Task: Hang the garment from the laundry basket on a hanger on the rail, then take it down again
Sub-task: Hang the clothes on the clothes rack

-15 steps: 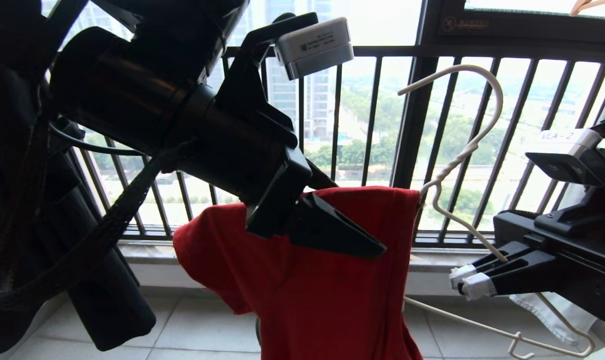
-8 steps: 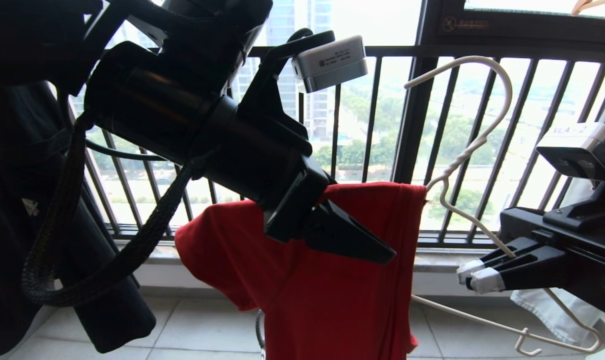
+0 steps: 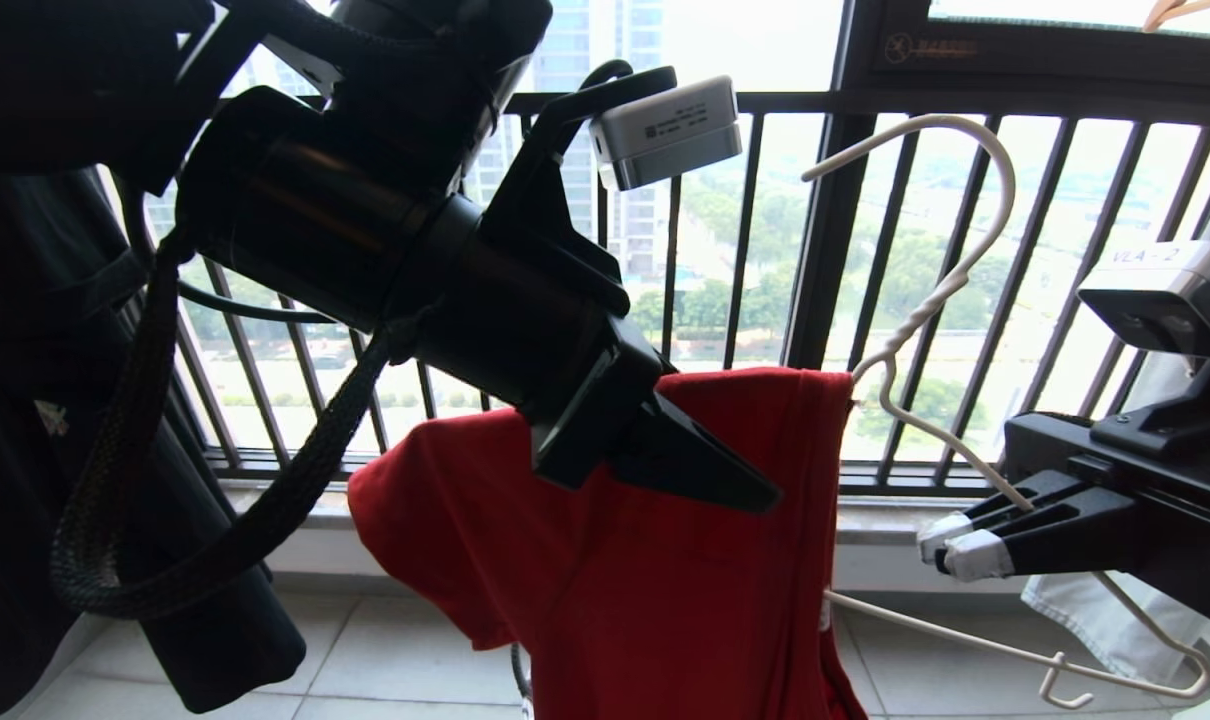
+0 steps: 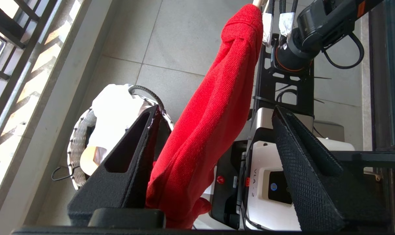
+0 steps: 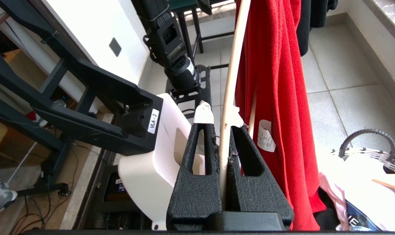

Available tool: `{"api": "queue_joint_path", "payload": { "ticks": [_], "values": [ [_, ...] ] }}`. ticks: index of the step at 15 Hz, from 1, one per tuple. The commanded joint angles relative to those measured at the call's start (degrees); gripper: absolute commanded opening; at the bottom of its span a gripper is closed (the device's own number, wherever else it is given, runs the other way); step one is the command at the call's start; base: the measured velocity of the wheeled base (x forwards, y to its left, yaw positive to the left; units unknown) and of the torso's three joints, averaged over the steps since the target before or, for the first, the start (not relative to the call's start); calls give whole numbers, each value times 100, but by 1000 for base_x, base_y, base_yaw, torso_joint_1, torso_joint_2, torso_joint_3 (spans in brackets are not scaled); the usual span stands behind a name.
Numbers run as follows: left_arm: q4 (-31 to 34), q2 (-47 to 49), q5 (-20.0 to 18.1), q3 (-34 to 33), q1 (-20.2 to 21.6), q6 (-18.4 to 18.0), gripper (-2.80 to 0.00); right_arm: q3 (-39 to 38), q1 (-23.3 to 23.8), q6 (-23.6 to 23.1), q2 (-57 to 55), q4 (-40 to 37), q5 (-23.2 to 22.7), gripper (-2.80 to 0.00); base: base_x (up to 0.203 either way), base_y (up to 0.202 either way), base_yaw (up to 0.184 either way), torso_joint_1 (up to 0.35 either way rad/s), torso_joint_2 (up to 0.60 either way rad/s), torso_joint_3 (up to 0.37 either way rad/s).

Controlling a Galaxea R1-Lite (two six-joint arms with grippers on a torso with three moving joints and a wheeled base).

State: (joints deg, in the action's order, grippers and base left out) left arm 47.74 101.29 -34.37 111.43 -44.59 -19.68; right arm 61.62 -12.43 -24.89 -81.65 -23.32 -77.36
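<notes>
- Pale floor tiles (image 3: 405, 650) are running under everything, up to a dark railing (image 3: 745, 230) with city and trees showing behind it.
- Nearest the head camera, the left gripper (image 4: 213, 153) is reaching in from the upper left, its jaws standing apart around the hanging shirt (image 3: 655, 580); one finger (image 4: 132, 156) is lying just beside the red cloth, the other is sitting clear of it.
- On the right, the right gripper (image 5: 221, 114) is clamping tight on the hanger (image 3: 950, 290) wire, white-taped tips meeting around it.
- That hanger is tilting, hook pointing up in open air, with the shirt draping over its left shoulder and trailing downward.
- Below, the basket (image 4: 78, 143) is sitting on the tiles by the railing ledge, holding pale laundry.
- Dark clothing (image 3: 25, 420) is hanging at the far left, blocking that side.
</notes>
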Motion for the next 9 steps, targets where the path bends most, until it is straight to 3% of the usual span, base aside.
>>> {"api": "queue_joint_path", "payload": {
  "ticks": [1,9],
  "values": [
    [25,5,-18,1,3,-10,-280,8,21,-16,0,-15,-51,-280,0,0,0,0,0,0],
    [-212,6,-18,-8,3,43,-280,104,241,10,-53,-15,-95,-280,0,0,0,0,0,0]
  ]
}}
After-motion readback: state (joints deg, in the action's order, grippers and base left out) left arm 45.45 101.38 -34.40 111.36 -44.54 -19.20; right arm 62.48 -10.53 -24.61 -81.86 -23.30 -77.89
